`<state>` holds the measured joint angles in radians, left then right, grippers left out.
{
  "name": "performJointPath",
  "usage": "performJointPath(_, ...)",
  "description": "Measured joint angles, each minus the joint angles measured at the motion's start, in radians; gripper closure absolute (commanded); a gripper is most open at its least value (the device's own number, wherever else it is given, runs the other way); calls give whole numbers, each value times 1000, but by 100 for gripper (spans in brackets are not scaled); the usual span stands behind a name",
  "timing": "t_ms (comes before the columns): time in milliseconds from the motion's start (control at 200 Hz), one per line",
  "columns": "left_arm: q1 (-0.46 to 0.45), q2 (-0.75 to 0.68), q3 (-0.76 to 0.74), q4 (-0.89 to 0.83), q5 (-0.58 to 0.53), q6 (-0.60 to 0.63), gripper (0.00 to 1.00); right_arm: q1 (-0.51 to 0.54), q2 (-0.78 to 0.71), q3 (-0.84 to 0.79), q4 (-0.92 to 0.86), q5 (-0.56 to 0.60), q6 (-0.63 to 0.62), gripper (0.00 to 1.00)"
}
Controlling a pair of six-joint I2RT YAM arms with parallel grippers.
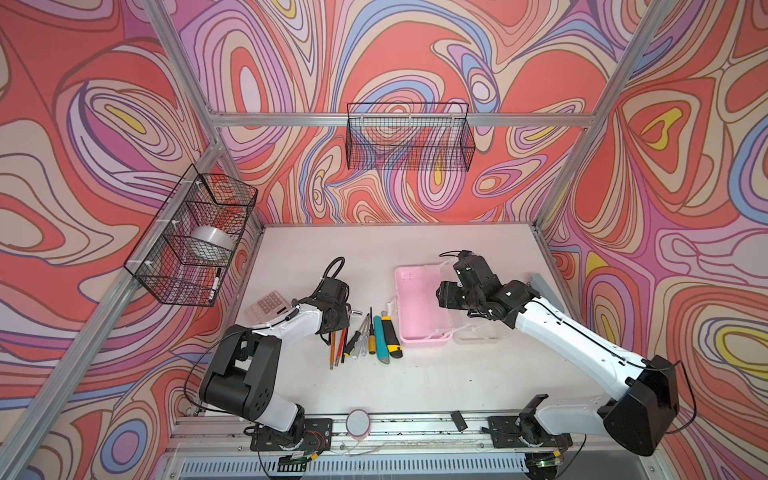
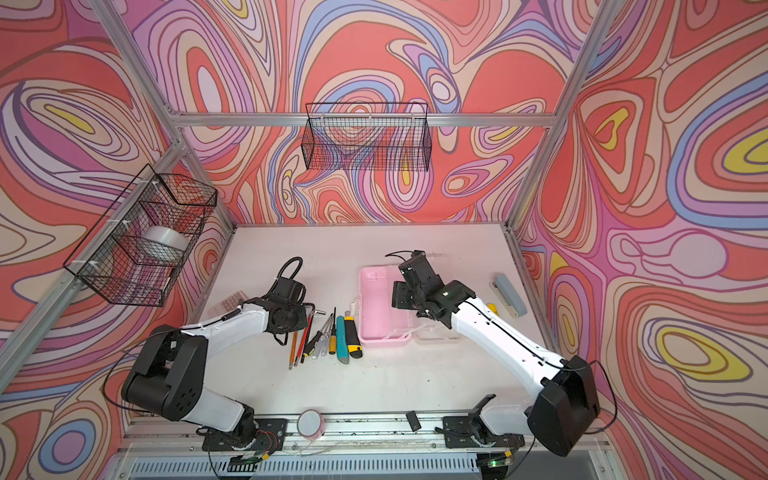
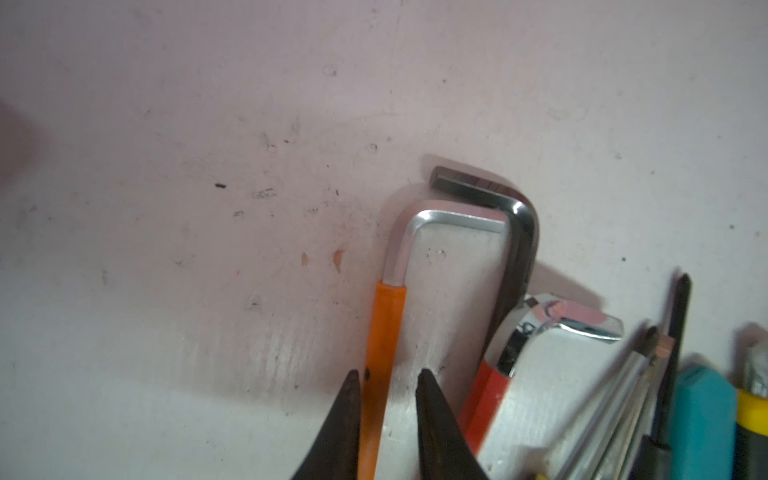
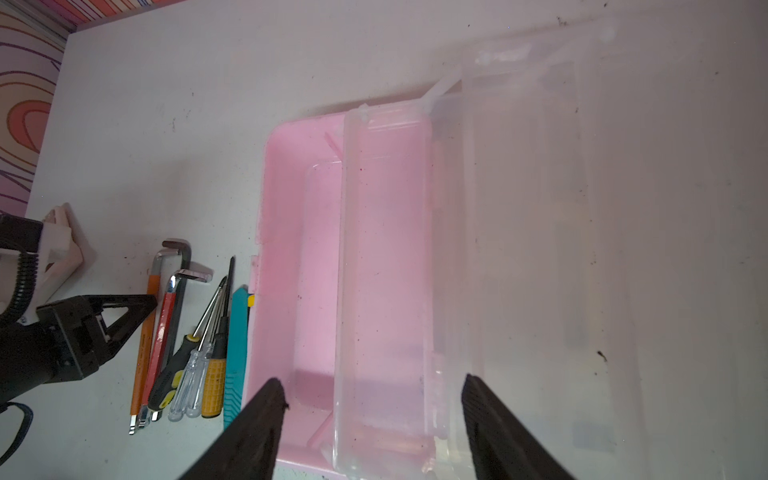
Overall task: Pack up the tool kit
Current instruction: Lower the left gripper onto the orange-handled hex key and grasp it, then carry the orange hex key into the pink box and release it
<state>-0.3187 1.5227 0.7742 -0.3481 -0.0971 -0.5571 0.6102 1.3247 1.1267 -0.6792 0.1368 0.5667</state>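
step: grabbing orange hex key [image 3: 384, 332]
left gripper [image 3: 388, 386]: straddling it, not pinched yet
right gripper [image 4: 374, 390]: wide open, empty
next: pinch, haul to case [image 1: 405, 299], 3 o'clock

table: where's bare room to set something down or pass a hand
Bare: the far strip of table behind the pink case, and the near stretch between the row of tools and the front rail. Crowded: the narrow gap between tools and case, and by the calculator.

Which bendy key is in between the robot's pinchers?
The orange-sleeved hex key: it lies between the fingertips of the left gripper. The red-sleeved one and the bare dark one lie outside the jaws.
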Motion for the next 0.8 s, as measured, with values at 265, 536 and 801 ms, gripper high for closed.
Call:
performJointPath(265, 5, 25, 0, 0, 0, 0, 80, 0, 1, -3, 3, 10, -4, 29)
performJointPath(536, 5, 31, 0, 0, 0, 0, 85, 0, 10, -16, 15, 20, -6, 28)
performJointPath(801, 5, 39, 14, -14, -1, 3, 94, 0, 21, -18, 23, 28, -15, 28)
